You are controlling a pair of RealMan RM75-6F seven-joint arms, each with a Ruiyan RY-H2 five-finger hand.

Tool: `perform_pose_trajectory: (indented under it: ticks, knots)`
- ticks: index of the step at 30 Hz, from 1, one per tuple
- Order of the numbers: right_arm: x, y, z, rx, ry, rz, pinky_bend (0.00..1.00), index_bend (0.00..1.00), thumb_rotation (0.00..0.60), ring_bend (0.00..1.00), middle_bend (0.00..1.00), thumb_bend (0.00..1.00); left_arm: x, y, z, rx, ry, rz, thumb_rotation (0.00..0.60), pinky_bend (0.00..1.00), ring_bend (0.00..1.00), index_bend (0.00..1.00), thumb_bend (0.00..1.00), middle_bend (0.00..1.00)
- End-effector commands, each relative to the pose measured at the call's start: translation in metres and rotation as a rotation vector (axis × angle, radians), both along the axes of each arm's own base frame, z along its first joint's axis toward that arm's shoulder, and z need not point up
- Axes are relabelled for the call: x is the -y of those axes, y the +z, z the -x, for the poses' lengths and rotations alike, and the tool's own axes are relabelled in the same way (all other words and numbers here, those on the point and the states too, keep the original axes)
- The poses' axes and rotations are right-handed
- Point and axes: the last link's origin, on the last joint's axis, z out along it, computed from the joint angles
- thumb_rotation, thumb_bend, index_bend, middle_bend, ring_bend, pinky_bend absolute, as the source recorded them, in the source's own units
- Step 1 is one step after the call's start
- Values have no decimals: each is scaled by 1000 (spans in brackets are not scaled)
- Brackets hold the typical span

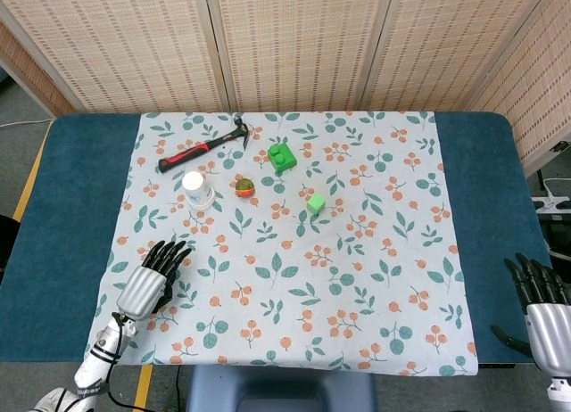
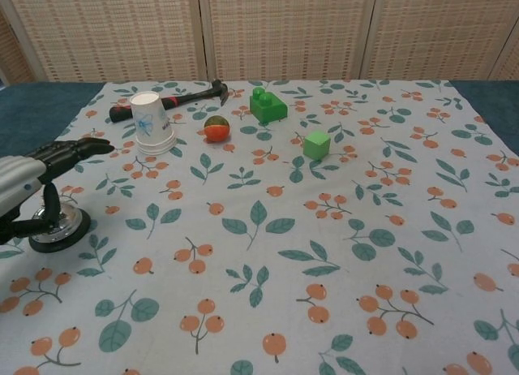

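Near the bench's left front edge, the left hand (image 2: 36, 176) hovers with fingers spread over the silver bell (image 2: 58, 227), thumb touching it; the right hand (image 1: 542, 307) hangs open beyond the right edge.

From above, the left robot hand (image 1: 149, 283) covers the silver bell (image 2: 58, 226), so the bell cannot be seen there. In the chest view the picture's left edge cuts that robot hand off, and its thumb hides part of the bell's top. The right robot hand (image 1: 542, 307) sits at the bottom right corner of the head view; its lower part is cut off, and the chest view does not show it. The white cup (image 2: 152, 122) hides the middle of the hammer (image 2: 191, 97).
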Motion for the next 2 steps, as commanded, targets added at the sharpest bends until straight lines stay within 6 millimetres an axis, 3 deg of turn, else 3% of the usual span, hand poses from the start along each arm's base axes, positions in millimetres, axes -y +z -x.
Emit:
perform_pose_trajectory:
  ticks: [1, 2]
  knots:
    - [-1, 1, 0, 0, 4, 1, 82, 0, 600, 0, 0, 16, 14, 18, -11, -13, -59, -45, 600, 36, 0, 0, 992, 0]
    - [-1, 1, 0, 0, 4, 3, 82, 0, 600, 0, 0, 16, 16, 19, -11, -15, -56, -45, 600, 37, 0, 0, 992, 0]
